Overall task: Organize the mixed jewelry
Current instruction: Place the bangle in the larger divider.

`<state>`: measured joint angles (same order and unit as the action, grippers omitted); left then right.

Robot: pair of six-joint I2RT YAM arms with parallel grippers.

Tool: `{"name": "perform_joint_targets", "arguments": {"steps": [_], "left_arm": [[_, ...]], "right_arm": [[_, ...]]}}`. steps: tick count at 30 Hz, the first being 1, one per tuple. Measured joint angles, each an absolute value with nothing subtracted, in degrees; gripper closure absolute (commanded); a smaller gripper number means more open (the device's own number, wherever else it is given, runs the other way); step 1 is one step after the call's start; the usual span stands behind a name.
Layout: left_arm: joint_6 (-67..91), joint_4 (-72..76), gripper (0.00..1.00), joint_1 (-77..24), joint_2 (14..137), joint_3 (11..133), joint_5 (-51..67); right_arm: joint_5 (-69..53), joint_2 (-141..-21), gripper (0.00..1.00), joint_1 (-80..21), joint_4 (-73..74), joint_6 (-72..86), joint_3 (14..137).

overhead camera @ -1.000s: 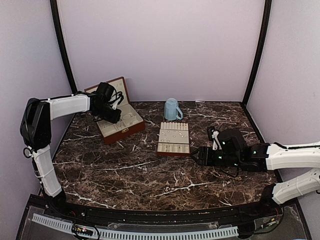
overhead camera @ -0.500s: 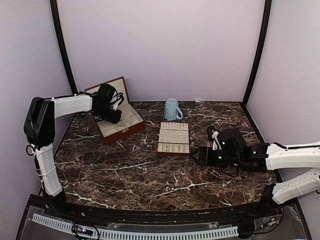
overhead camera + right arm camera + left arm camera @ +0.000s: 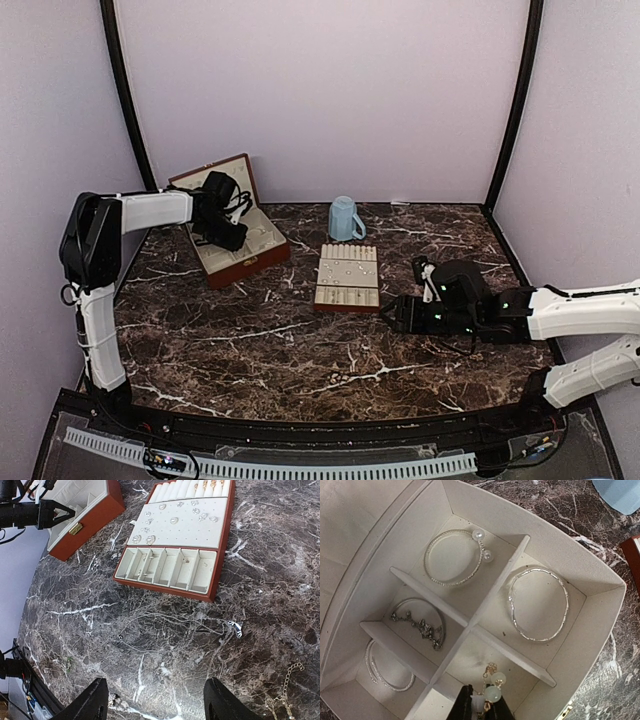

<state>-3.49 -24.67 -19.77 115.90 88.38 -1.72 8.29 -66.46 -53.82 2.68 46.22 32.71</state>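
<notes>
From above, the left gripper (image 3: 226,236) reaches down into the open reddish-brown box (image 3: 250,263) at the far left of the marble table (image 3: 250,350). Its jaws are too small here to tell how they stand. The right gripper (image 3: 388,313) lies low over the table, just right of the cream slotted tray (image 3: 347,305), and points left. Some of the mixed jewelry (image 3: 345,270) shows as pale specks on that tray. A blue mug (image 3: 345,219) stands just beyond the tray.

The left wrist camera looks into the box's cream compartments. The jaws are pressed together on a beaded piece (image 3: 493,693) – pale round beads on a small link – over the nearest compartment. Other compartments hold a pearl-tipped bangle (image 3: 479,534), a plain bangle (image 3: 538,640), a charm bracelet (image 3: 425,627) and one more bangle (image 3: 385,680).

In the right wrist view the fingers (image 3: 95,700) stand wide apart with nothing between them. Studs sit on the tray's flat panel and small pieces lie in its near slots. Loose on the marble – between fingers and tray – lies a silvery pendant (image 3: 235,628) on a fine chain, and a link chain (image 3: 292,672) lies at the right edge.
</notes>
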Motion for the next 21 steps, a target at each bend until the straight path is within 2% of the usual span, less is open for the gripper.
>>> {"name": "perform_joint_targets", "arguments": {"steps": [6,14,21], "left_arm": [[-3.5,-25.5,0.85,-19.8,116.9,89.4,-1.5],[-3.5,-26.1,0.72,-19.7,117.5,89.6,-1.5],[-3.5,-26.7,0.68,-19.7,117.5,89.8,-1.4]], "right_arm": [[7.8,-66.9,0.34,-53.8,2.6,46.2,32.7],[7.7,-66.9,0.34,-53.8,2.5,46.5,32.7],[7.7,-67.0,0.34,-53.8,2.5,46.7,32.7]]}}
